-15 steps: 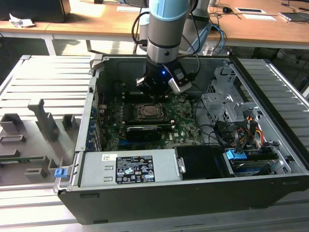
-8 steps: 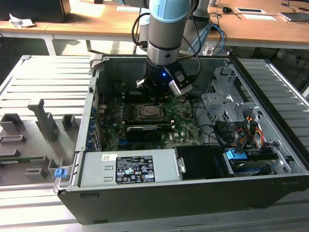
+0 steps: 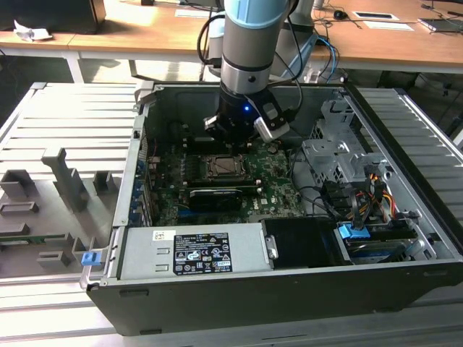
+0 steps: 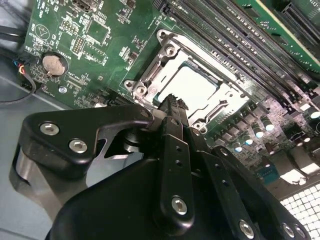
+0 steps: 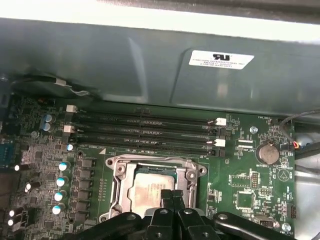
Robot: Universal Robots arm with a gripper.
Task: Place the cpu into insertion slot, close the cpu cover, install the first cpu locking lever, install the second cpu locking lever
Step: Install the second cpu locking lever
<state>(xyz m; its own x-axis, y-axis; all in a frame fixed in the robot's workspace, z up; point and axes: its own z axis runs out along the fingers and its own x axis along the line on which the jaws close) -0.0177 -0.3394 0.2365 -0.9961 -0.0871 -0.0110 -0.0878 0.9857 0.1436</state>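
I see the cpu (image 5: 145,191), dull silver-beige square face, seated flat in the insertion slot (image 5: 120,170) mid motherboard (image 5: 240,175). The cpu cover (image 4: 220,67), silver frame with square cut-out, lies down around it in both wrist views. My gripper (image 5: 172,196) hangs just over the chip's edge, fingertips pressed together, nothing between them. In the exterior view the socket sits at 6 o'clock of the gripper (image 3: 239,134). Memory slots (image 5: 145,132) run beside the socket, coin battery (image 5: 266,153) near. White label (image 5: 221,60) on case wall, print unreadable; power supply sticker (image 3: 202,253) too.
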